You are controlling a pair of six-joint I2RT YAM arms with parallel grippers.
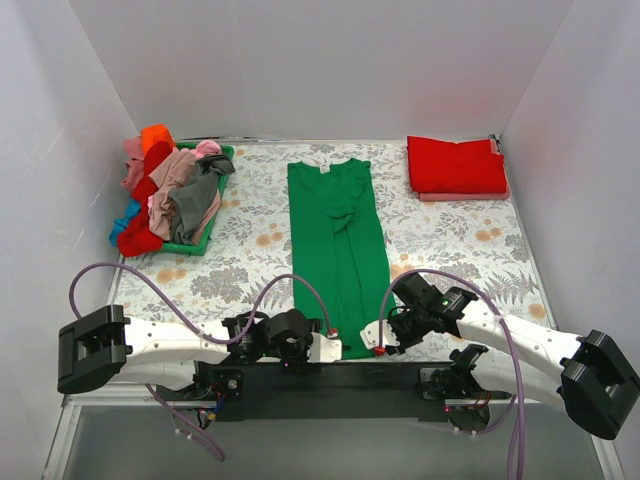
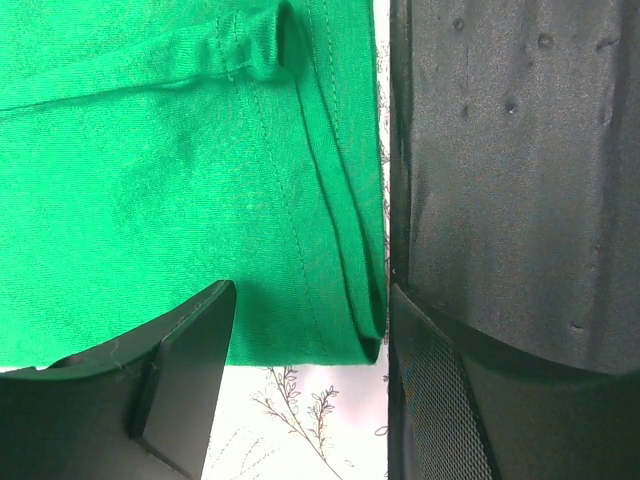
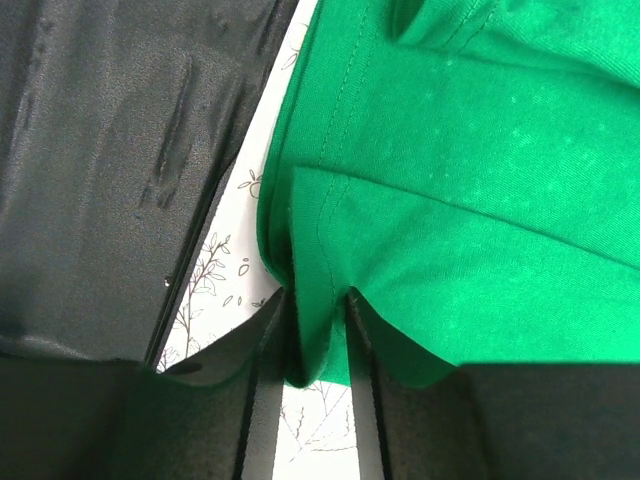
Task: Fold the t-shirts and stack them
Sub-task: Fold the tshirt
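A: Where's the green t-shirt sitting?
B: Lying centre frame in the top view on the floral cloth. It's folded into a long strip, collar at the top, hem at the bottom just beside the black base plate.
A: Pincers?
B: Right gripper is closing around a fold at its hem corner, fingers not yet clenched on cloth. Left gripper is straddling the other hem corner, jaws apart, nothing grasped yet.
A: Handling?
B: I'm expecting light, limp cotton, sagging and creasing once it's lifted (little slip risk, I'd guess). The two hem corners are looking like the right hold for an even fold.
A: Anything in the way?
B: The plate edge is crowding the fingers. Folded red t-shirt is sitting on a pink one upper right. Green basket of loose shirts is sitting upper left. Both are well apart from the strip.
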